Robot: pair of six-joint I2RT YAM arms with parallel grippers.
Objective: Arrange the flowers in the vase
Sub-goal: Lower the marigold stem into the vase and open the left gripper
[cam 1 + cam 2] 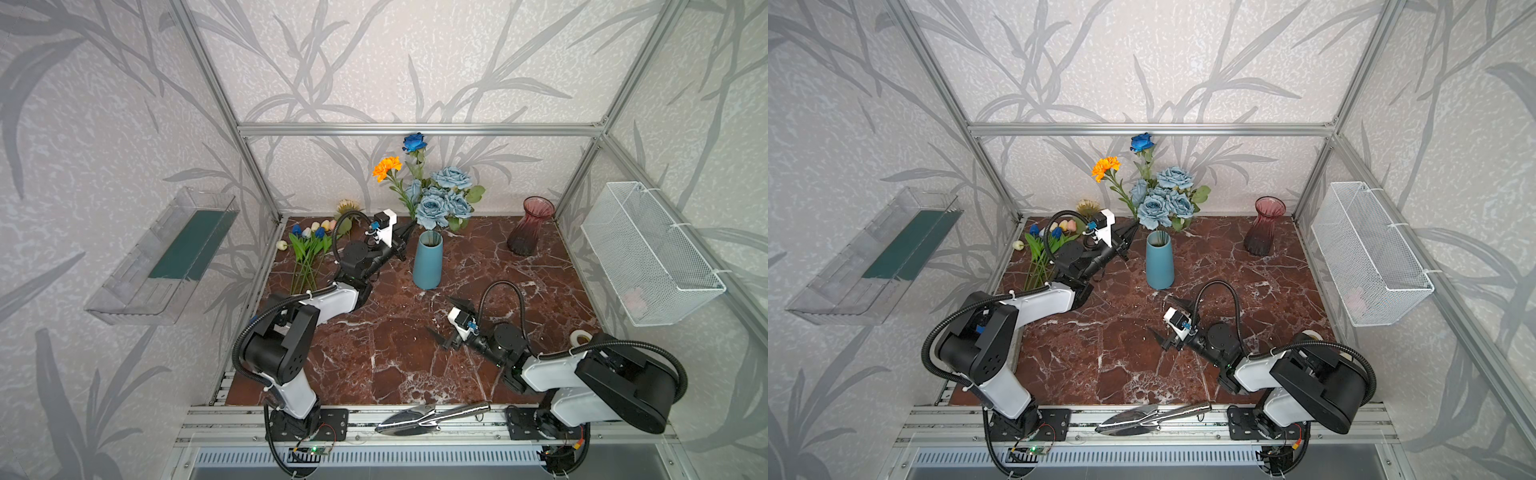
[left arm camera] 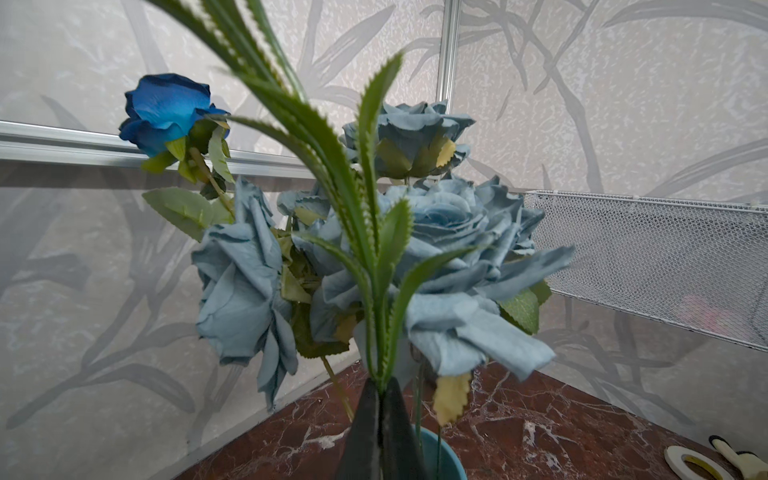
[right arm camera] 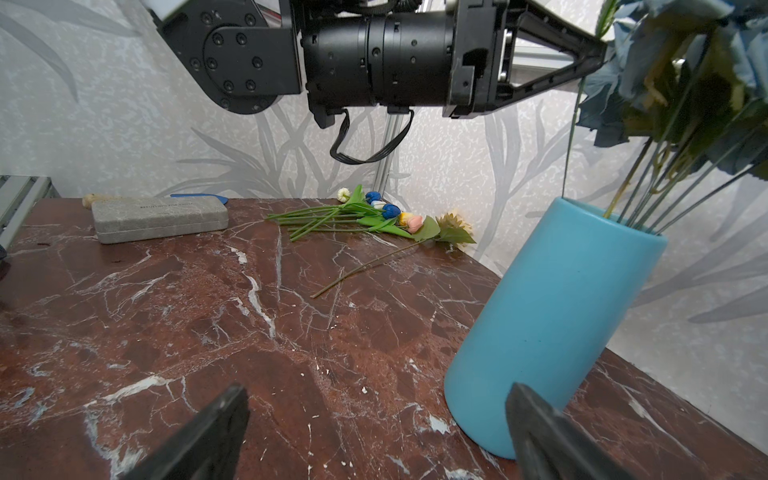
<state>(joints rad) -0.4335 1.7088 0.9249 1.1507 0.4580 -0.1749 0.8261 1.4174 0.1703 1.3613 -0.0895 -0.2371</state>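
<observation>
2 grippers: your left gripper (image 1: 410, 226) clamps the marigold (image 1: 386, 167) stem, likely steering it into the vase (image 1: 428, 262) (right gripper (image 1: 445, 319) spread, empty).

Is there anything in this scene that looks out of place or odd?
Yes. A shiny metal trowel lies across the aluminium rail at the front edge, near its middle, off the marble table. It seems merely left there, far from the flowers.
</observation>
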